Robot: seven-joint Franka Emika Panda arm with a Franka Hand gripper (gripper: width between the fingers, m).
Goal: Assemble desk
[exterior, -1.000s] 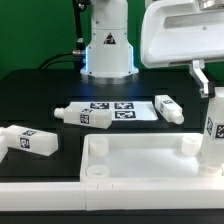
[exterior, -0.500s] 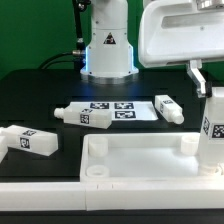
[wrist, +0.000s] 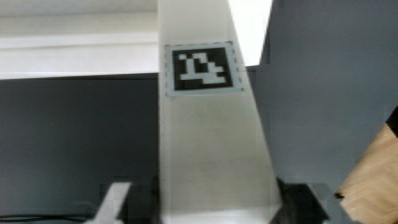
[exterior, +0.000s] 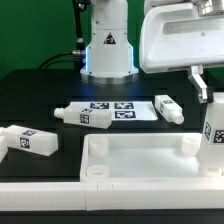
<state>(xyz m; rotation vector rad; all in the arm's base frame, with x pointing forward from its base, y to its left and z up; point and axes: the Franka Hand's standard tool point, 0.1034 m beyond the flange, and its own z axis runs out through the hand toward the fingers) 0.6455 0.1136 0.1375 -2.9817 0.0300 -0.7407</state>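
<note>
Gripper (exterior: 206,88) is clamped on a leg (exterior: 214,128), held upright at the exterior view's right, by the right end of the desk top (exterior: 140,146); can't tell whether the leg touches the top. Wrist view shows the leg w/ its tag pinched btwn both fingers (wrist: 121,200). 3 other legs (exterior: 28,140) lie loose on the black table (exterior: 40,95): one far left, two either side of the marker board (exterior: 120,108).
</note>
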